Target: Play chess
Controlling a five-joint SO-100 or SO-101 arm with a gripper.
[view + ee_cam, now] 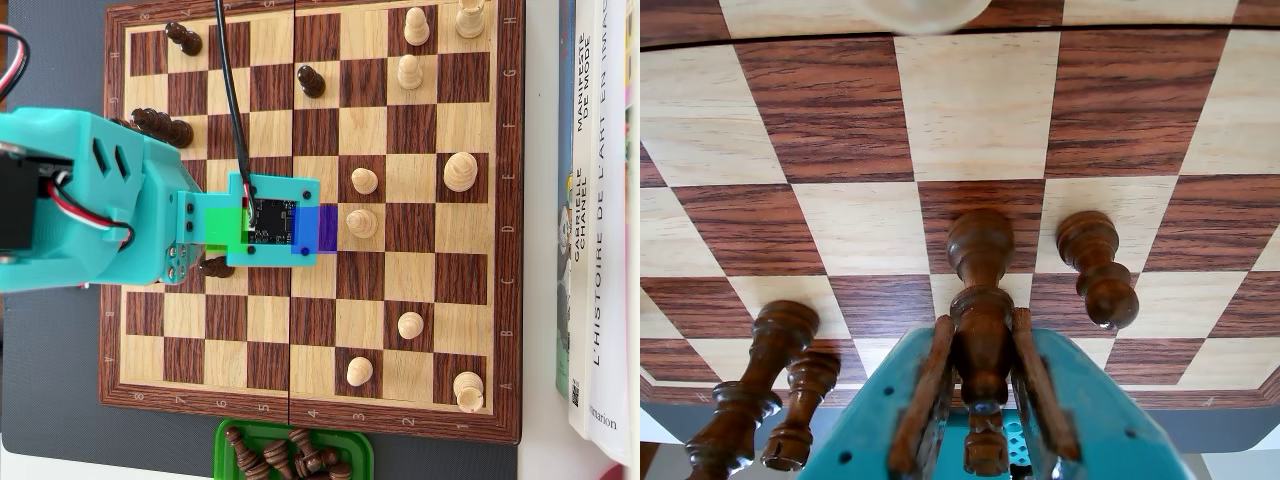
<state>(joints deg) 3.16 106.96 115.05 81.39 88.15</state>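
Dark grey worktop [50, 400] carries a wooden chessboard [310, 425], with books [598, 220] along its right edge in the overhead view. Nearest in that view, a green tray [225, 432] holds captured dark pieces [285, 458]. Light pieces stand on the board's right half, among them a light pawn [362, 222] just right of the arm's tip. The teal arm [90, 200] reaches in from the left over the middle of the board. In the wrist view the gripper [985, 405] is closed narrowly around a dark piece [982, 300] over a dark square, its stem between both fingers. Another dark pawn [1098, 268] stands just right of it; two dark pieces [765, 395] stand at lower left.
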